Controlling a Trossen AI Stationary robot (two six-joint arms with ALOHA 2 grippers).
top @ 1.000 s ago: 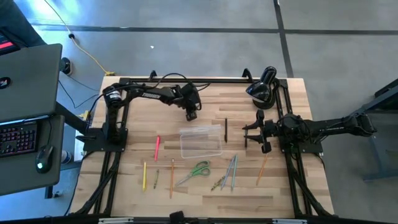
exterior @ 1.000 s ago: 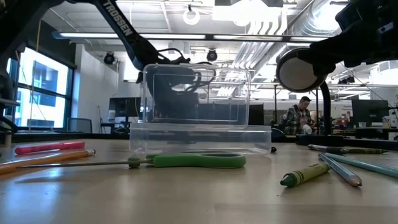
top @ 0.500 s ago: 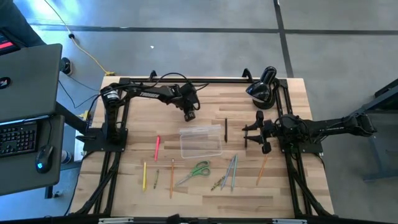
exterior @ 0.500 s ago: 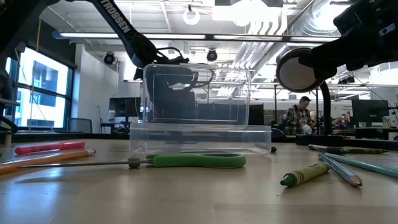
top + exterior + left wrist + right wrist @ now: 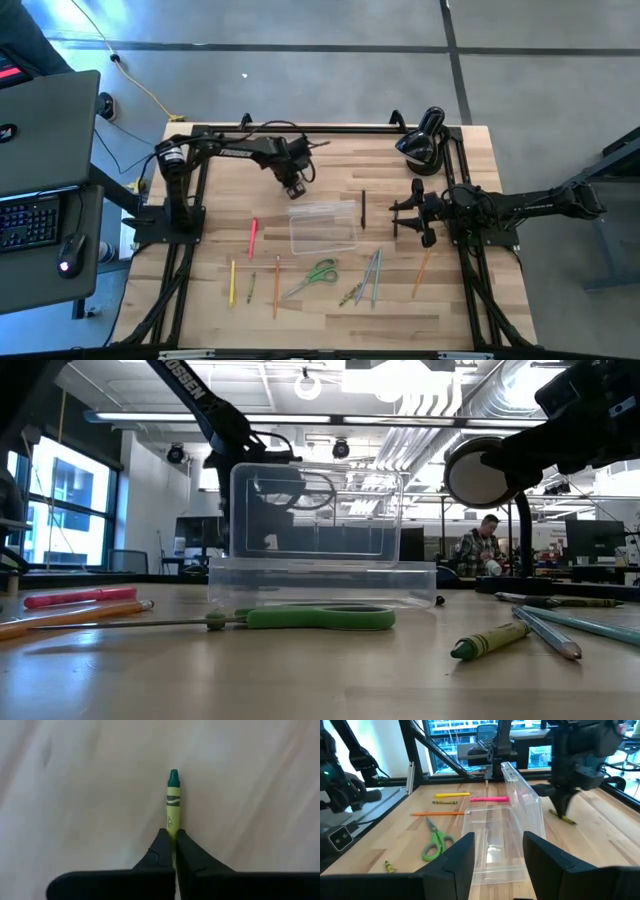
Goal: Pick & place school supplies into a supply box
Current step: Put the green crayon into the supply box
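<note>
My left gripper (image 5: 293,186) points down at the table's far side, just beyond the clear supply box (image 5: 323,227), and is shut on a yellow-green crayon (image 5: 173,802). The box stands on the table with its lid (image 5: 522,795) raised. More school supplies lie to the left and on the near side of the box: a pink pen (image 5: 253,237), a yellow pencil (image 5: 232,282), green-handled scissors (image 5: 312,276) and several pencils (image 5: 373,275). My right gripper (image 5: 497,855) stands open at the table's right, level, facing the box. My left gripper pinches the crayon's paper-wrapped shaft (image 5: 172,826) between its two fingertips, which come from above and point down across it. The green tip (image 5: 173,776) sticks out to one side. The crayon (image 5: 565,819) lies about level at table height; whether it is clear of the wood, I cannot tell.
A black rounded device (image 5: 421,140) stands at the far right corner. A dark pencil (image 5: 364,208) lies right of the box and an orange one (image 5: 423,272) near the right arm. Black frame rails run along the table's sides. Bare wood shows left of the pink pen.
My left gripper has gone a short way toward the table's left edge along the far side of the box, and its wrist has tipped so that the fingers point more steeply down. The box and the loose supplies lie as before.
</note>
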